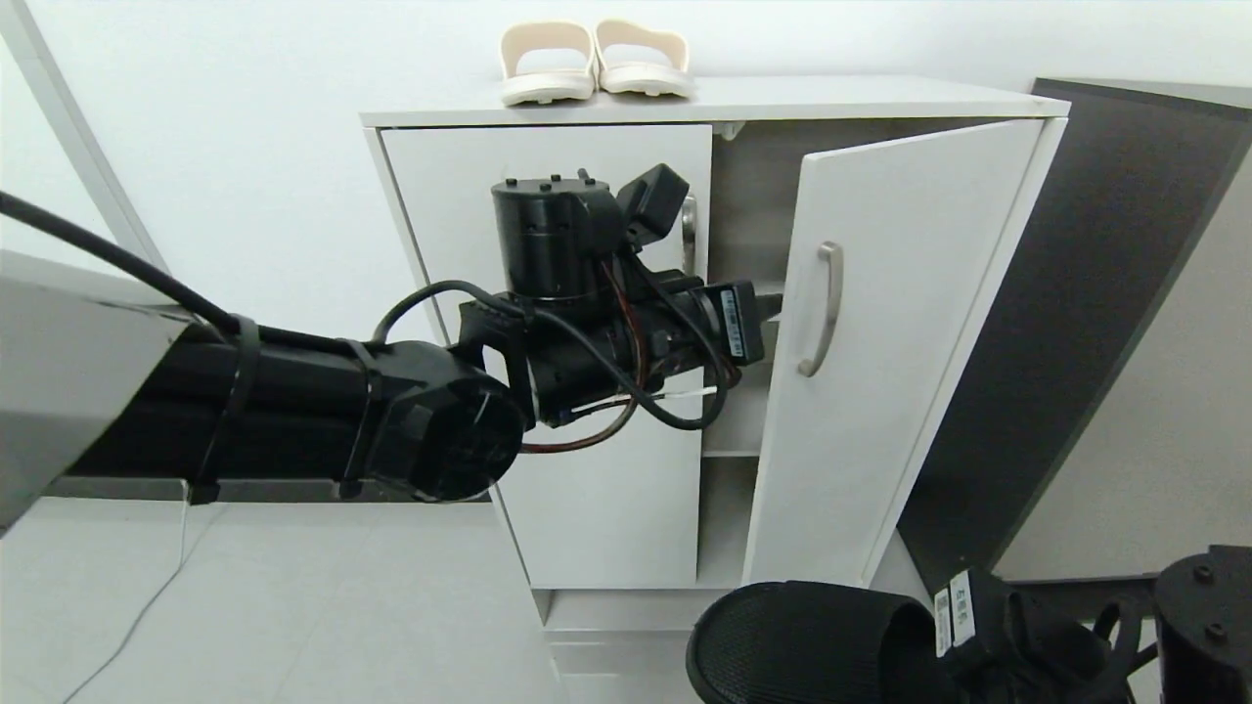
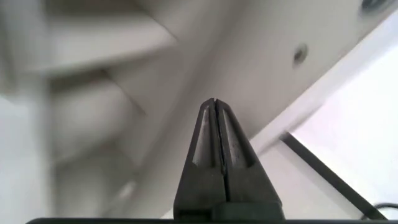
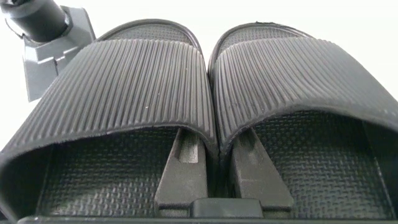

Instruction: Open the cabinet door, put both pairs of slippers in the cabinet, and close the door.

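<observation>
Right gripper [image 3: 214, 140] clamps the black ribbed rubber slippers [image 3: 143, 81] by their inner walls, low before the white cabinet [image 1: 831, 98], while the left gripper [image 2: 215, 102], pressed together, sits in the gap at the part-open white door [image 1: 910, 293], so the pair may snag that narrow opening or slip free.

Black slippers [image 1: 812, 640] partly beyond bottom edge

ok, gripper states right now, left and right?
Left gripper: closed, holding nothing.
Right gripper: closed on the black slippers, one finger inside each, pinching their inner sides together.
</observation>
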